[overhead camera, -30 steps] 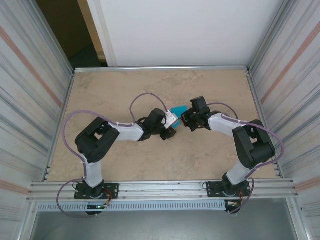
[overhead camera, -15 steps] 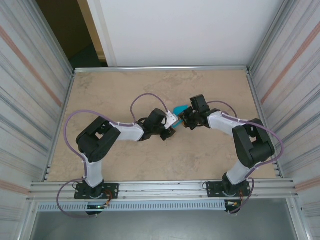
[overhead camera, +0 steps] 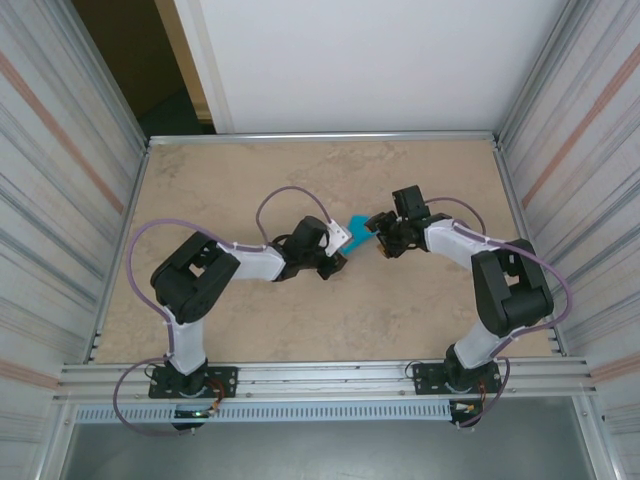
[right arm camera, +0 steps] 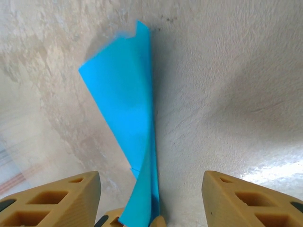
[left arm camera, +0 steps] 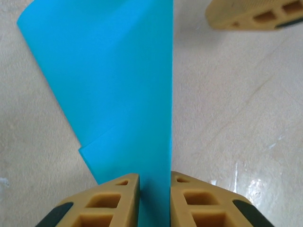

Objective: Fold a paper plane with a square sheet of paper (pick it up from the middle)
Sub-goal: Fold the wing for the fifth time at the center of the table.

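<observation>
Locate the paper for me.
The paper sits mid-table in the top view, pinched by the left gripper, the open right gripper close on its right.

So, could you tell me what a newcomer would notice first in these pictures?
The folded teal-blue paper sheet, bright against the beige marbled tabletop at its centre. The left gripper pinches one end of it, while the right gripper faces it, fingers spread wide.

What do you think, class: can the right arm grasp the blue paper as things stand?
Probably yes: the right gripper is open, the blue paper lies in line between its fingers with nothing intervening, and the left gripper, shut on it, holds it up.
</observation>
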You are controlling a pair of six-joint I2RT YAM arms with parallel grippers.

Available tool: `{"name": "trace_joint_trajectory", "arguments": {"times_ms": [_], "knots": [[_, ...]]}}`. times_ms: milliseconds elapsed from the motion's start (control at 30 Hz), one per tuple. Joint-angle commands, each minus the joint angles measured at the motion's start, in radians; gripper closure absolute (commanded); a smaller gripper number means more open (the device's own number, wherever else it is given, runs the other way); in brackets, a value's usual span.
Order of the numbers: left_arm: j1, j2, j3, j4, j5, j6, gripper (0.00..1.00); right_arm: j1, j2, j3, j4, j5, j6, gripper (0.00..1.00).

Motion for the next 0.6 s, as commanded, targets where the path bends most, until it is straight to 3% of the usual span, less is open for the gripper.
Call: {"name": "trace_joint_trajectory", "arguments": {"times_ms": [0, 567], "knots": [[0.017, -0.027, -0.029, 0.018, 0.056, -0.040, 0.79, -0.025, -0.045, 0.001, -0.031, -0.001, -0.104, 0.41], [0.101, -0.024, -0.062, 0.047, 0.227, -0.184, 0.80, -0.048, -0.070, -0.044, -0.012, -0.072, -0.237, 0.40]]}}
